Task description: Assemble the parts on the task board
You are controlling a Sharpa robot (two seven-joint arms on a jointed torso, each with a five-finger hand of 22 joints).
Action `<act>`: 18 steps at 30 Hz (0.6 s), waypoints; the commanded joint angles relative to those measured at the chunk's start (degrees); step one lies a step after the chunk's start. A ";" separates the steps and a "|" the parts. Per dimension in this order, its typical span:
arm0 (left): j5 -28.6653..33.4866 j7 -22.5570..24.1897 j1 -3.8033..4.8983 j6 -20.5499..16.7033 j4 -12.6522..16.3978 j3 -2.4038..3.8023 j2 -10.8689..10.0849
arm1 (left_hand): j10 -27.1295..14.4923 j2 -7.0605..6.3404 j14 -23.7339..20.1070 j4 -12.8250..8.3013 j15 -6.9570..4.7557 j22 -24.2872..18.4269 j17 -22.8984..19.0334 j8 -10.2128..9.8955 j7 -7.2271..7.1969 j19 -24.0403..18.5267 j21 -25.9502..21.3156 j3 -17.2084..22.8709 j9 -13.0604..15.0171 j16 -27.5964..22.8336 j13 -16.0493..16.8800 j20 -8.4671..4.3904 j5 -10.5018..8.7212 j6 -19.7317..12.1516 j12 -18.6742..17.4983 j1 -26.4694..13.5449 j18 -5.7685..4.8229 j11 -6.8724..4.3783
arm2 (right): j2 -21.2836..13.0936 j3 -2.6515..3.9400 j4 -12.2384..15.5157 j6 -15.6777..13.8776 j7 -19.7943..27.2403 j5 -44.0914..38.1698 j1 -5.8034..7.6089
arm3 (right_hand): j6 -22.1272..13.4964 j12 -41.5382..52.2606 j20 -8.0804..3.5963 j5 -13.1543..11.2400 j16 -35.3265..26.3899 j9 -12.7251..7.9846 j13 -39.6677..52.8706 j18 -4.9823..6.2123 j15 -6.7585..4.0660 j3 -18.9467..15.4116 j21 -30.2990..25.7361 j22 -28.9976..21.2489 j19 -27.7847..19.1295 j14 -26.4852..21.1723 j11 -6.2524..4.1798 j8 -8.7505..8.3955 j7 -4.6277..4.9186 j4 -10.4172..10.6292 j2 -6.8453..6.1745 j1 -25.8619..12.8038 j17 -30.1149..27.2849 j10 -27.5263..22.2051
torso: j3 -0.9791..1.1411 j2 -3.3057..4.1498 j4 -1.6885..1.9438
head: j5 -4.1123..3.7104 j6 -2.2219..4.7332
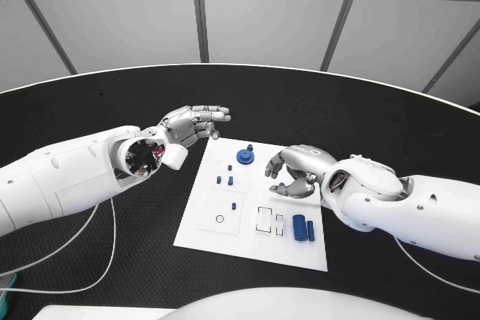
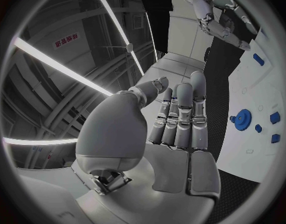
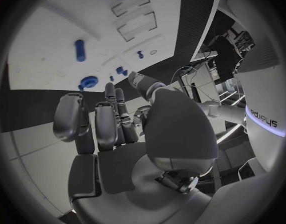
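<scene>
From my station I take the white rectangular task board [image 1: 250,247] as the landmark; it lies in the middle of the round black surface [image 1: 300,98]. Off its far-left corner I see my left hand [image 1: 192,123] hovering over the black surface, fingers [image 1: 214,114] stretched out and side by side, holding nothing; the left wrist view shows the same flat, empty palm [image 2: 177,134]. On the board, near its far edge, stands a blue gear-shaped part with a knob [image 1: 245,155]. Just nearer than it I count several small blue pegs [image 1: 229,181] standing in the left half of the board, with 1 more [image 1: 234,206] lower down. Toward the near-right part of the board, 2 blue cylindrical parts [image 1: 303,228] lie side by side, just beside 2 rectangular outlined recesses [image 1: 268,220]. Over the board's right edge my right hand [image 1: 296,171] hangs with fingers [image 1: 274,166] curled loosely downward and apart; I see nothing held in them.
</scene>
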 commanded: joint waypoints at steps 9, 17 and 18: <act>0.00 -0.05 -0.02 0.16 -0.32 -0.01 0.14 | -0.39 0.18 -0.44 0.09 -0.08 -0.09 -0.07 -0.23 0.09 -0.27 -0.26 -0.24 -0.08 -0.20 -0.08 0.14 0.33 -0.41 0.33 0.40 0.95 -0.05 | -5.83 0.00 -2.55 -2.95 -3.86 2.27 1.59 | 2.78 3.74 -0.33 -0.84 0.34 -0.10 0.84 -0.21 -0.58 -4.54 1.70 3.04 1.15 2.38 -0.60 0.30 0.19 4.33 -1.05 -1.21 0.17 6.62 | 0.24 -0.42 -0.62 | -3.28 0.82; 0.00 -0.15 -0.03 0.27 -0.35 -0.01 0.14 | -0.42 0.20 -0.47 0.14 -0.07 -0.11 -0.08 -0.23 0.10 -0.28 -0.29 -0.28 -0.09 -0.20 -0.08 0.16 0.32 -0.42 0.34 0.38 0.95 -0.04 | -3.80 -0.05 -4.37 -4.70 -7.13 8.74 1.11 | 3.20 22.58 -2.72 1.91 2.85 3.17 22.71 -1.15 -2.98 -15.12 6.26 6.29 2.68 3.20 -3.37 4.42 -2.33 13.82 0.03 0.94 2.55 8.17 | 0.08 -0.35 -0.61 | -4.52 0.56; 0.00 -0.16 -0.03 0.28 -0.34 -0.01 0.14 | -0.42 0.20 -0.47 0.14 -0.07 -0.11 -0.08 -0.23 0.10 -0.28 -0.29 -0.28 -0.09 -0.20 -0.08 0.16 0.32 -0.42 0.34 0.38 0.95 -0.04 | -3.41 -0.06 -4.54 -4.92 -6.83 9.08 0.95 | 3.06 22.75 -2.68 1.88 2.89 3.24 23.15 -1.15 -2.94 -15.27 6.26 6.31 2.67 3.19 -3.35 4.47 -2.30 13.75 0.06 1.29 2.59 7.87 | 0.09 -0.32 -0.61 | -4.59 0.57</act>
